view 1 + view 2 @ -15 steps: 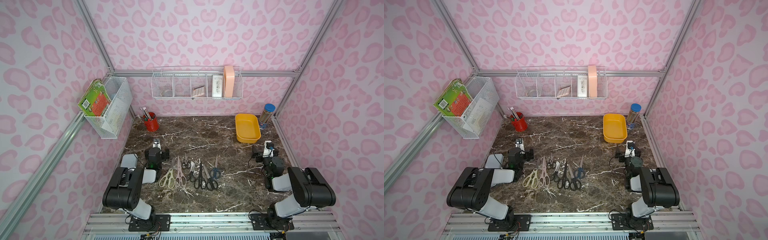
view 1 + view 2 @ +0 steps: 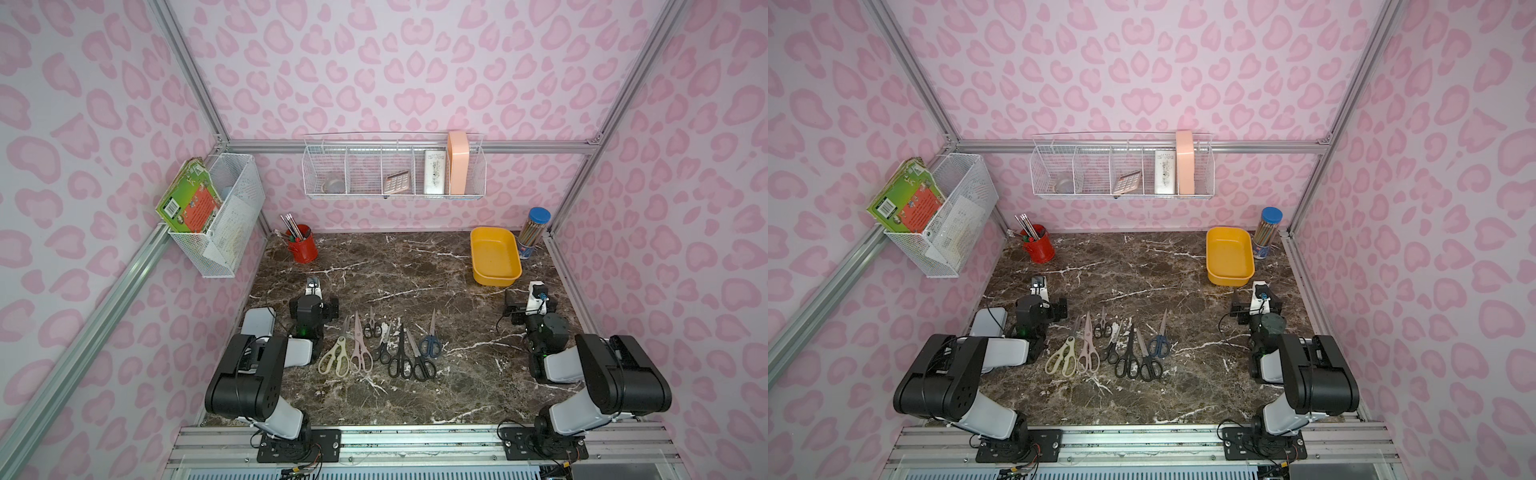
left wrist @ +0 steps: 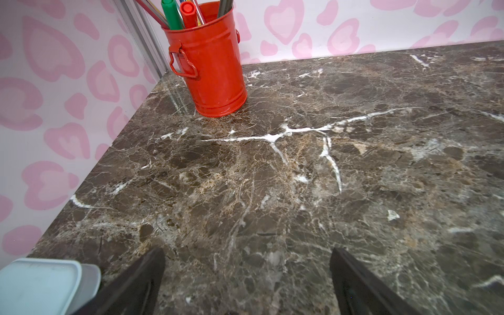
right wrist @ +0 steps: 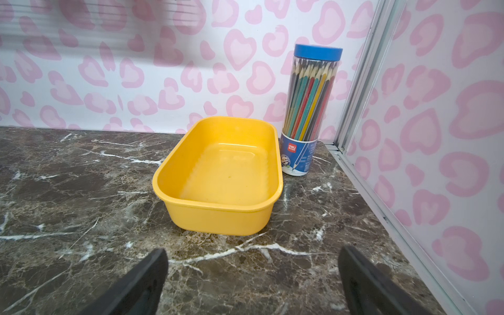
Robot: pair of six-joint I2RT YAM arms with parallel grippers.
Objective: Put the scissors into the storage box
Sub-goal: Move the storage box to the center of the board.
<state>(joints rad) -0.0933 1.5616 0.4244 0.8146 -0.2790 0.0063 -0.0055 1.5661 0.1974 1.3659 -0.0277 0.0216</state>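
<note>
Overhead view: dark brown marble-look tabletop (image 2: 415, 270) w/ pink heart-print walls on three sides. Seven steel-bladed scissors (image 2: 400, 353) lie flat on the table in a side-by-side row near the front edge, btw the two robot arms, blades pointing toward the back wall. Handles, left to right: cream, pale pink, small black, three larger black, blue. The shallow yellow plastic storage box (image 2: 496, 279), rectangular w/ rounded corners, sits at back right, well apart from the row, its bare floor showing. A clear pencil tube w/ blue lid (image 2: 534, 232) stands just beside it. A red metal pen pot (image 2: 303, 249) stands at back left. The left gripper (image 3: 246, 253) sits low over bare marble, fingers spread wide, gripping nothing; a flat grey-blue case (image 3: 38, 283) lies beside it. The right gripper (image 4: 253, 252) faces the box, likewise spread wide & gripping nothing.
</note>
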